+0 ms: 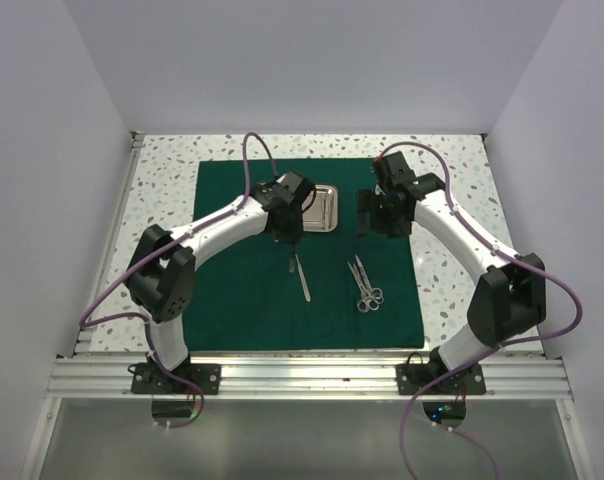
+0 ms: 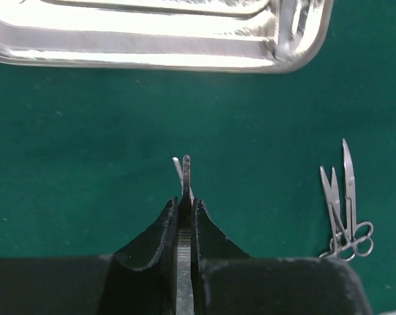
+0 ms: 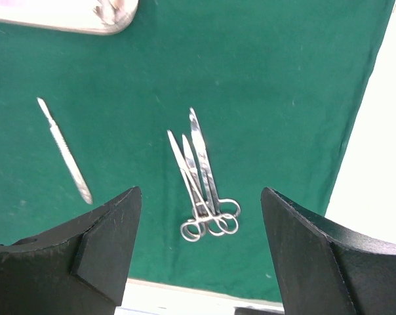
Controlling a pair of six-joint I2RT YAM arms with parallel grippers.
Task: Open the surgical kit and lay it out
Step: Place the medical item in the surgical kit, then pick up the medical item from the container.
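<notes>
Lying nearest me on the speckled counter [image 1: 452,270]: one dark green cloth [image 1: 232,300], opened out flat, its near hem close to the arm bases.

On the near half of the cloth, right of centre: two pairs of scissors [image 1: 365,285], overlapping, ring handles toward me, tips pointing away.

Left of them and apart: one slim silver handle [image 1: 300,277], lying flat, slightly slanted.

Above the cloth, further in on the left: left pincer [image 2: 185,200], clenched on another slim silver handle [image 2: 185,174]. The thin tip sticks out past the fingers toward the cloth. I cannot tell whether the tip touches the cloth.

Above the cloth, at about the same depth on the right: right pincer [image 3: 199,193], released, fingers [image 3: 106,249] spread wide with nothing between them. Its wrist view looks down on the scissors.

On the far half of the cloth, just beyond the left pincer: one shiny steel tray [image 1: 332,205], rectangular with rounded corners, resting flat. The left arm covers its left part in the overhead view.

Beyond the tray: a narrow strip of cloth, then more speckled counter up to the back wall.
</notes>
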